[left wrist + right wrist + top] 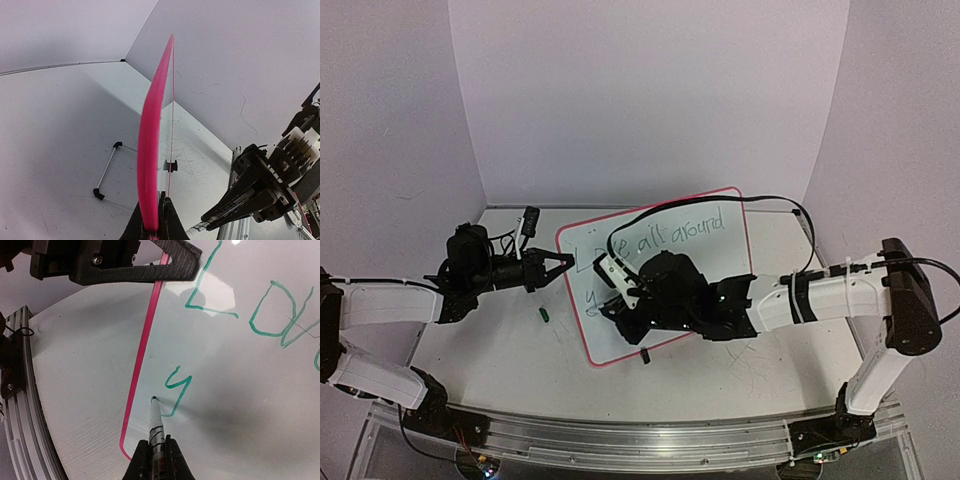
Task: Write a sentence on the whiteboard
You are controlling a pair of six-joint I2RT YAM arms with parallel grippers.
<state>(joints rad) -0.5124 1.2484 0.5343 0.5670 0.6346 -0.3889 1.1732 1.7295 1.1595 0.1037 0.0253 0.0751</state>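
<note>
Right end effector (156,446), gripping a marker (156,422), hides part of the sentence (682,232). Left end effector (154,207) pinches the whiteboard (150,140) at its rim.

From above, the right arm (680,295) hides part of "Love" in the sentence (680,235) on the whiteboard (732,258), and the small green thing (544,314) left of it is too small to name.

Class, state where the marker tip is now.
In the right wrist view, the marker in the right gripper has its tip on the whiteboard, just left of the green y.
</note>
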